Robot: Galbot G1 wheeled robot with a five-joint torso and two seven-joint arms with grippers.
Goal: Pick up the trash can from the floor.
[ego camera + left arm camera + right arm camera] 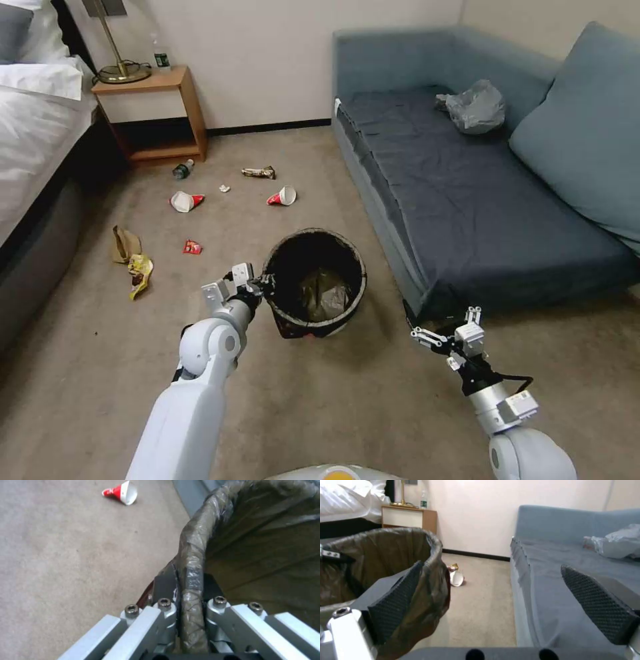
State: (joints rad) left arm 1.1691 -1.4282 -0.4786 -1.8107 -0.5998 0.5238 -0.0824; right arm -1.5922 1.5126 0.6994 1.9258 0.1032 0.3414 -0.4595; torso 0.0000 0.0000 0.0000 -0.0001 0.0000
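The trash can (313, 283), a small round bin lined with a black bag, is held up off the beige carpet floor (333, 407) beside the sofa's front corner. My left gripper (262, 287) is shut on its left rim. In the left wrist view one finger (165, 585) is outside the trash can's bag-covered rim (193, 555) and the other is inside, with my left gripper (188, 580) pinching it. My right gripper (440, 333) hangs open to the can's right; its pads (396, 600) stand wide apart, and the trash can (386, 552) is beside it.
A blue-grey sofa (467, 200) with a pale grey plastic bag (477, 107) runs along the right. A bed (33, 133) and a wooden nightstand (157, 113) stand at left. Paper cups (283, 195), a bottle (182, 169) and wrappers (137, 267) litter the carpet beyond the can.
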